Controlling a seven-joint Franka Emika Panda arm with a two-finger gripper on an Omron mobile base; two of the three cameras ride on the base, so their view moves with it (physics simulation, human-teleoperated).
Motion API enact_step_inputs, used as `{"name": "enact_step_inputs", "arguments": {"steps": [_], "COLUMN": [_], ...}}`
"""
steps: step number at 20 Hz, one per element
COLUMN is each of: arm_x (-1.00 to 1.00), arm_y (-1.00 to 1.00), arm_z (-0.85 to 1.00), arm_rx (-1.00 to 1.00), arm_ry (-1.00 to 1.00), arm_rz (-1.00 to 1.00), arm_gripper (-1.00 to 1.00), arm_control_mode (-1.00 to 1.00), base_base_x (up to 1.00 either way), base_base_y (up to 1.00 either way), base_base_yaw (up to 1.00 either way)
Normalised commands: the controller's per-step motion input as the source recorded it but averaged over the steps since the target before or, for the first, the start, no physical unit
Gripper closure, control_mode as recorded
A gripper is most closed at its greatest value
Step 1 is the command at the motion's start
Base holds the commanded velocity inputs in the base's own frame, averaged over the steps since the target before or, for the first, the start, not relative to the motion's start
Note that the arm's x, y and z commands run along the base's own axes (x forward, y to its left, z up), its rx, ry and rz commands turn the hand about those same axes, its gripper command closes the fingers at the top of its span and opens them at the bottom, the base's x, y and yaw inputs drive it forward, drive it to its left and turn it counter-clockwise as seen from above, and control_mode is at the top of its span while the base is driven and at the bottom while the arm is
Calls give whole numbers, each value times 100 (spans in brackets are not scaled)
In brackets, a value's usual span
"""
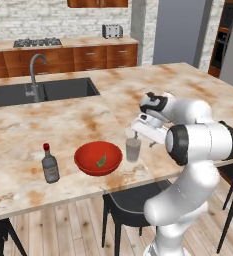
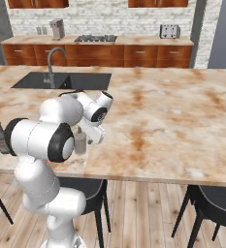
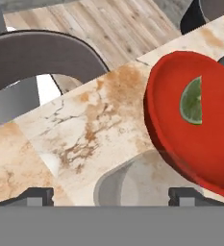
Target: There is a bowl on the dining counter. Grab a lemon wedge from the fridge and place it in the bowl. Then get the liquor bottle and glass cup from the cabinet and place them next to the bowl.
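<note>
A red bowl (image 1: 86,156) stands near the front edge of the dining counter (image 1: 63,125), with a green lemon wedge (image 1: 102,160) lying inside it. Left of the bowl is the liquor bottle (image 1: 50,165), clear with a red cap. The glass cup (image 1: 133,149) stands upright just right of the bowl. My gripper (image 1: 137,135) hangs just behind and to the right of the cup, open. In the hand view the fingertips (image 3: 36,194) stand wide on either side of the glass cup (image 3: 132,185), with the bowl (image 3: 180,144) and lemon wedge (image 3: 192,101) beside it. The bottle (image 2: 0,137) and cup (image 2: 80,143) also appear from the right.
A sink (image 1: 43,92) with a faucet (image 1: 34,75) is set into the counter behind the bowl. Dark chairs (image 1: 125,200) stand under the counter's front edge. The back counter holds a toaster (image 1: 112,31) and a stovetop (image 1: 37,43).
</note>
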Motion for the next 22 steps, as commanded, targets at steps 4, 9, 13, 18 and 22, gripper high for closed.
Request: {"name": "enact_step_inputs", "arguments": {"steps": [4, 9, 13, 18, 22], "arm_x": [-51, -76, -98, -100, -100], "arm_y": [-6, 0, 0, 0, 3], "arm_z": [91, 89, 87, 89, 79], "arm_rx": [3, 5, 5, 1, 0], "arm_ry": [-20, -18, -17, -20, -22], "arm_rz": [0, 0, -4, -2, -3], "arm_gripper": [-100, -100, -100, -100, -100], "arm_control_mode": [-100, -100, -100, -100, -100], "base_base_x": [0, 0, 0, 0, 0], "base_base_y": [0, 0, 0, 0, 0], "base_base_yaw": [0, 0, 0, 0, 0]}}
